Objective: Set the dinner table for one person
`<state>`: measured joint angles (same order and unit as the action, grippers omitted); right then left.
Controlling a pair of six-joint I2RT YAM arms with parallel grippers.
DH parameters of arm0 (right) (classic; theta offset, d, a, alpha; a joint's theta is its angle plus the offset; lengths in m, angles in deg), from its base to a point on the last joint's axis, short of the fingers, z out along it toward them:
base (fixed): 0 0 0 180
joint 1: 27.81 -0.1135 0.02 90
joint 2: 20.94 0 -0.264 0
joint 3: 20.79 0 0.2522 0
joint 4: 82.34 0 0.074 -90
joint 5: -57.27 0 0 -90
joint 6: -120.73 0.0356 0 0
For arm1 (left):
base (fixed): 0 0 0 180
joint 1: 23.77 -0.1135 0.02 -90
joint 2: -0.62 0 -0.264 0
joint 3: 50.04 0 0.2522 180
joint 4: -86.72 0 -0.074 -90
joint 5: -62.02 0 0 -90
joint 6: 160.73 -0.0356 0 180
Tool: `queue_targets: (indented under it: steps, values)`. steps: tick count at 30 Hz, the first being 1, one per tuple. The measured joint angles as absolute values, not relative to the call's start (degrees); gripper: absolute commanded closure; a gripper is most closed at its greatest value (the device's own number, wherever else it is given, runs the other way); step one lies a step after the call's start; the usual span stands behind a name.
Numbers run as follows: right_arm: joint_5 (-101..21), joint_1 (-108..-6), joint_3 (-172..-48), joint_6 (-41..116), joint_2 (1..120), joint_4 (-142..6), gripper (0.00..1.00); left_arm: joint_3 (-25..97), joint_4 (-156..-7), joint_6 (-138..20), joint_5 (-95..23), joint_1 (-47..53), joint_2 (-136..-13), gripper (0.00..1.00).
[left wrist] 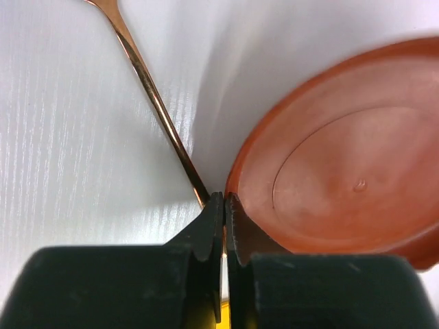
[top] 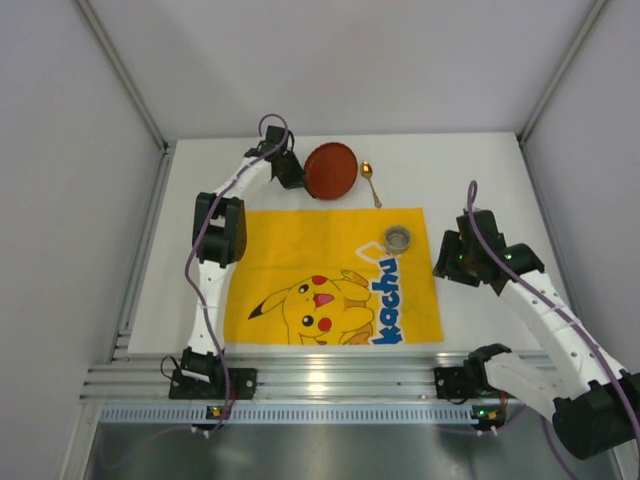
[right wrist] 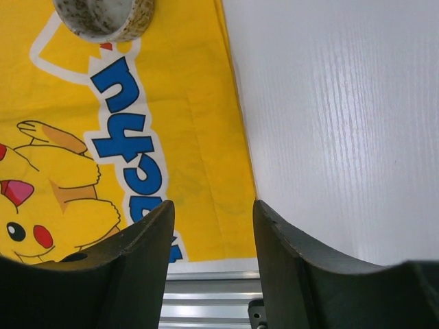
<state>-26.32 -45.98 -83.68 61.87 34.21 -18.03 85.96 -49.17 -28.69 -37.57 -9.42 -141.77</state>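
Note:
A red plate (top: 330,170) sits at the back of the white dinner table (top: 480,180). My left gripper (top: 296,175) is shut on its left rim. In the left wrist view the gripper (left wrist: 225,200) pinches the plate's edge (left wrist: 343,185), which looks tilted up off the table (left wrist: 68,137). A copper spoon (top: 371,184) lies right of the plate; its handle (left wrist: 154,96) points toward the mat. A speckled cup (top: 398,238) stands on the yellow mat's back right corner (right wrist: 103,17). My right gripper (top: 450,262) is open and empty over the mat's right edge (right wrist: 212,205).
The yellow cartoon mat (top: 300,240) covers the table's middle and shows in the right wrist view (right wrist: 199,137). A ribbed aluminium rail (top: 330,380) runs along the near edge. White walls close in the left, back and right sides. Bare table (right wrist: 343,103) lies right of the mat.

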Motion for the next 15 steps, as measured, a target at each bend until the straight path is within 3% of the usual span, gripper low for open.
queue_targets:
  steps: [15]
  values:
    - [-26.45,-45.92,-83.70,61.84,37.93,-18.56,0.52,86.11,-48.03,-32.82,-37.92,-11.19,-140.50,1.00]
